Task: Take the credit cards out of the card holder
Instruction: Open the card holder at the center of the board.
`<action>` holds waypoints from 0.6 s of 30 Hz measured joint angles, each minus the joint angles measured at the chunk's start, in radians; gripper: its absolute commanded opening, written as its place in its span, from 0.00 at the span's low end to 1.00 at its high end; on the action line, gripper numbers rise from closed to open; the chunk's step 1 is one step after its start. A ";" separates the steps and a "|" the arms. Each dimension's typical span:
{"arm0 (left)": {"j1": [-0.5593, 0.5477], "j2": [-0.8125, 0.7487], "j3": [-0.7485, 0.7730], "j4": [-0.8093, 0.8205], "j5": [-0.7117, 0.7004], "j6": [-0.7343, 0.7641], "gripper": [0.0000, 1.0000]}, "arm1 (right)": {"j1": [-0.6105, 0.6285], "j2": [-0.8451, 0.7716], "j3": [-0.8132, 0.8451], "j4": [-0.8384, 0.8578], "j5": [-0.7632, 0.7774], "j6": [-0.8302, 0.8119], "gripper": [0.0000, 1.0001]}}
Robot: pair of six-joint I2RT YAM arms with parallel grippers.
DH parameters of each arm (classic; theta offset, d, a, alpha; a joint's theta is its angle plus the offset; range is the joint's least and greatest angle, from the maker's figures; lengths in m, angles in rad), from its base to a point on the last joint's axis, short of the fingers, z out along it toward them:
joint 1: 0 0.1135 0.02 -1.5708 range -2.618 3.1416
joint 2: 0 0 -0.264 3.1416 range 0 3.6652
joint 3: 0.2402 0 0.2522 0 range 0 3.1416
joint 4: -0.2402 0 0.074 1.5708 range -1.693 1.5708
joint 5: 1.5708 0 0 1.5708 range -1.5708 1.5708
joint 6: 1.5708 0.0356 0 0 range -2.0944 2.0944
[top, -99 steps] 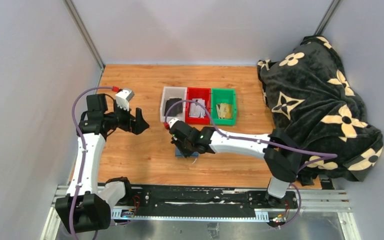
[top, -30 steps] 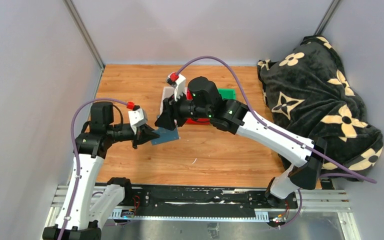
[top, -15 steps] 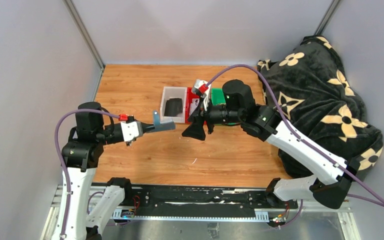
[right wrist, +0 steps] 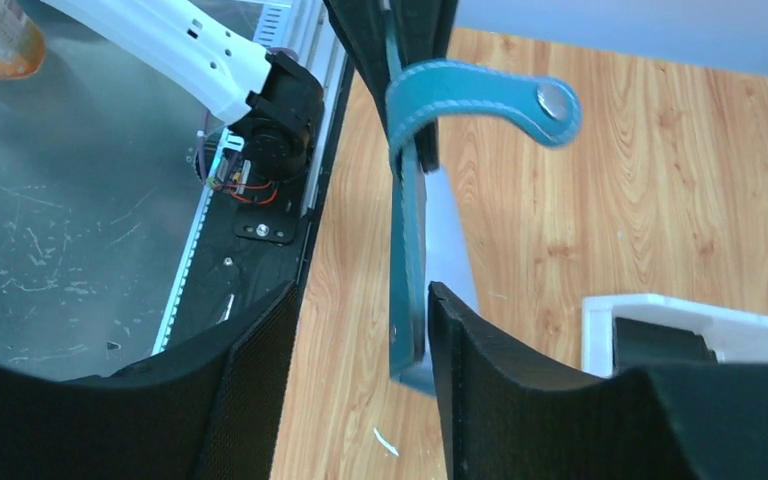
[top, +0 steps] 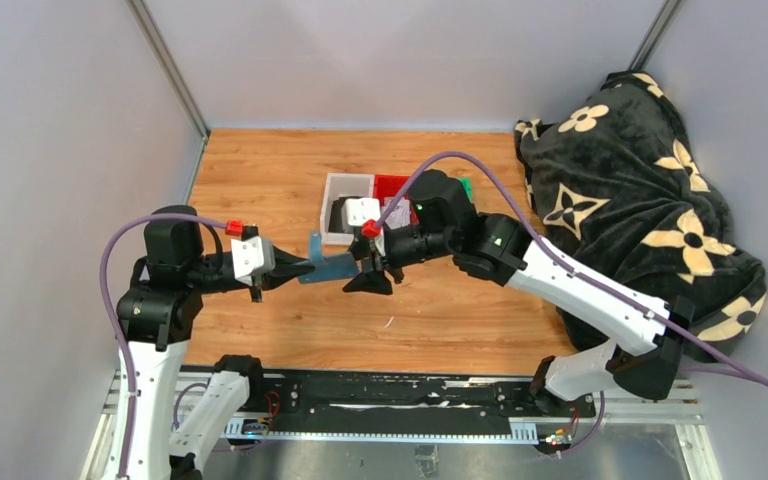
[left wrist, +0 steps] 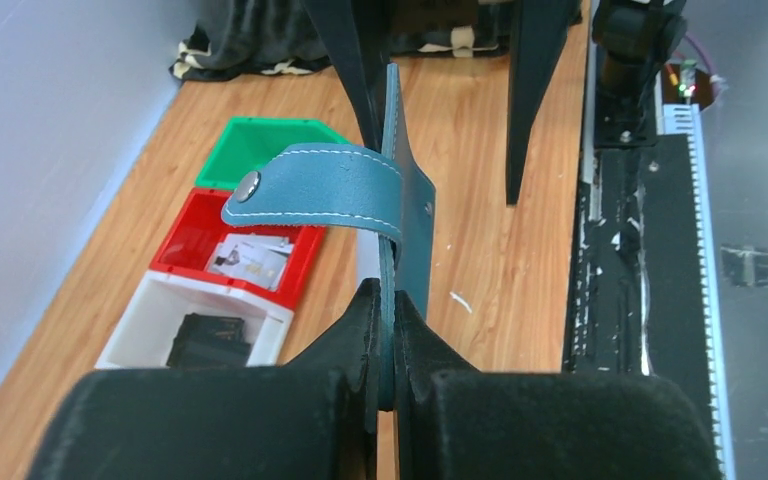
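With the left gripper (top: 295,268), pinching fully shut on one edge of the card holder (top: 332,266), holding it upright in the air above the desk (top: 440,310). Bringing the right gripper (top: 368,278) back from beside the bins (top: 335,190), about half open, now straddling the holder's free edge without gripping; probably readying to draw out the credit cards, a white one already showing.

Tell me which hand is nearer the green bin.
Right. The right hand hangs open a little left of the green bin; the left hand, shut on the card holder, sits farther left.
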 measured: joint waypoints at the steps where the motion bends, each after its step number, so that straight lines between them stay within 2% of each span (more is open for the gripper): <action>1: 0.000 0.000 0.004 0.000 0.006 -0.017 0.00 | 0.012 0.012 0.009 0.000 0.004 -0.014 0.36; 2: 0.000 0.000 0.006 0.000 0.010 -0.028 0.00 | 0.021 0.022 0.014 0.002 0.008 -0.028 0.20; 3: 0.000 0.000 0.007 0.000 0.013 -0.039 0.00 | 0.030 0.030 0.021 0.002 0.015 -0.038 0.07; 4: 0.000 0.000 0.008 -0.001 0.017 -0.050 0.00 | 0.037 0.038 0.027 0.002 0.025 -0.048 0.01; 5: 0.000 0.000 0.010 -0.002 0.021 -0.062 0.02 | 0.042 0.046 0.037 0.002 0.036 -0.056 0.00; 7: 0.000 0.000 0.013 -0.008 0.018 -0.084 0.69 | 0.047 0.052 0.048 -0.005 0.069 -0.079 0.00; 8: 0.000 0.000 0.014 -0.005 0.015 -0.095 0.95 | 0.053 0.052 0.051 -0.008 0.093 -0.091 0.00; 9: -0.001 0.002 0.017 -0.003 0.016 -0.123 0.99 | 0.066 0.051 0.051 -0.007 0.124 -0.104 0.00; 12: -0.001 0.009 0.021 0.004 -0.009 -0.214 1.00 | 0.114 0.040 0.041 0.006 0.230 -0.157 0.00; 16: 0.003 0.032 0.022 0.065 -0.095 -0.468 1.00 | 0.220 -0.050 -0.072 0.095 0.437 -0.305 0.00; 18: 0.020 0.053 0.024 0.134 -0.103 -0.637 1.00 | 0.301 -0.110 -0.159 0.174 0.595 -0.426 0.00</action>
